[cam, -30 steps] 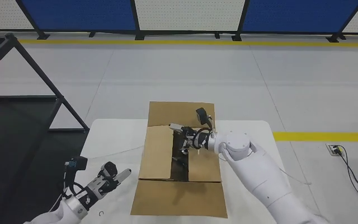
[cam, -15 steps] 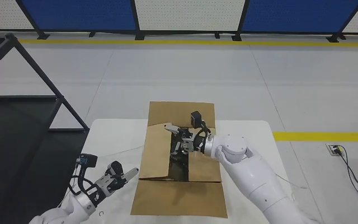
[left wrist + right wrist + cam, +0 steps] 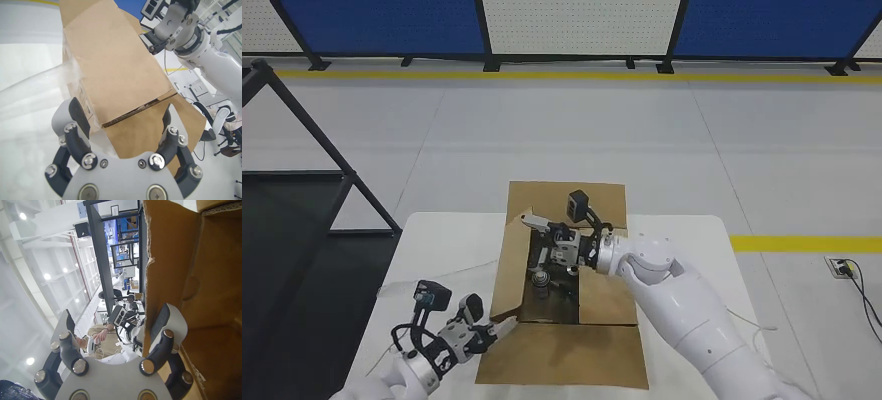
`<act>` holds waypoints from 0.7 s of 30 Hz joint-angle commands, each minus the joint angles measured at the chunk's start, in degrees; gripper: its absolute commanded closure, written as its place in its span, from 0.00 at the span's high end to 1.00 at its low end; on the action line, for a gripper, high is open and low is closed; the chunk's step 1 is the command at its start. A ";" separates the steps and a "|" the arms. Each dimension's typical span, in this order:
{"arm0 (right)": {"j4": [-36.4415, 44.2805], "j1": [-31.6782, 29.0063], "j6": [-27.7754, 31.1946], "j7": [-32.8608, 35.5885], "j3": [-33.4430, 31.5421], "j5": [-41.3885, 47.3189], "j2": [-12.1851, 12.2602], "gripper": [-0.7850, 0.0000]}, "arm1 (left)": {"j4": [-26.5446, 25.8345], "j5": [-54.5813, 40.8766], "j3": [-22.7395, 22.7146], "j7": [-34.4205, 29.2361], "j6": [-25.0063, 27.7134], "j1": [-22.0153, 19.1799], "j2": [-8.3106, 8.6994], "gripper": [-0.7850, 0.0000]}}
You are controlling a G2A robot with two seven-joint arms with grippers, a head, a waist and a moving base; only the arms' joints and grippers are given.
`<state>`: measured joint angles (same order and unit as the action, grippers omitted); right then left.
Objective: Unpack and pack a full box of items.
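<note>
A brown cardboard box (image 3: 607,300) stands on the white table (image 3: 442,250) with its flaps spread. My right gripper (image 3: 540,232) hangs over the dark opening, open. In the right wrist view it (image 3: 116,313) straddles the edge of the raised left flap (image 3: 149,256), one finger (image 3: 166,321) on the flap's inner face. A greyish item (image 3: 540,280) shows inside the box; the rest is hidden in shadow. My left gripper (image 3: 500,326) is open by the box's near left corner. In the left wrist view it (image 3: 122,115) holds nothing and faces the box (image 3: 113,56).
The far flap (image 3: 562,200) and near flap (image 3: 562,355) lie flat outward. A clear plastic sheet (image 3: 37,81) lies on the table left of the box. A black metal frame (image 3: 302,130) stands beyond the table's left edge.
My right gripper has moved left across the opening, tipping the left flap up from flat. My left gripper has moved right, close to the box's near left corner.
</note>
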<state>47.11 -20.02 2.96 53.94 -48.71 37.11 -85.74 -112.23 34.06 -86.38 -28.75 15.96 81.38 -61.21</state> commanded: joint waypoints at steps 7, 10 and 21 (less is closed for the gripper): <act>-0.81 0.82 1.13 2.30 0.75 1.10 -1.25 1.00 | 0.06 3.67 1.91 2.84 -3.19 -0.68 -0.29 1.00; -0.95 0.97 2.63 4.14 0.94 1.01 -1.60 1.00 | 0.07 8.04 3.75 4.83 -5.40 -1.09 -0.51 1.00; -0.31 0.25 6.10 8.51 0.16 -0.47 -1.77 1.00 | 0.56 1.82 3.48 10.34 -10.27 -0.38 -1.35 1.00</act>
<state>46.65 -19.66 8.95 62.22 -48.41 36.80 -87.55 -111.66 37.59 -82.32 -18.48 5.77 80.81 -62.54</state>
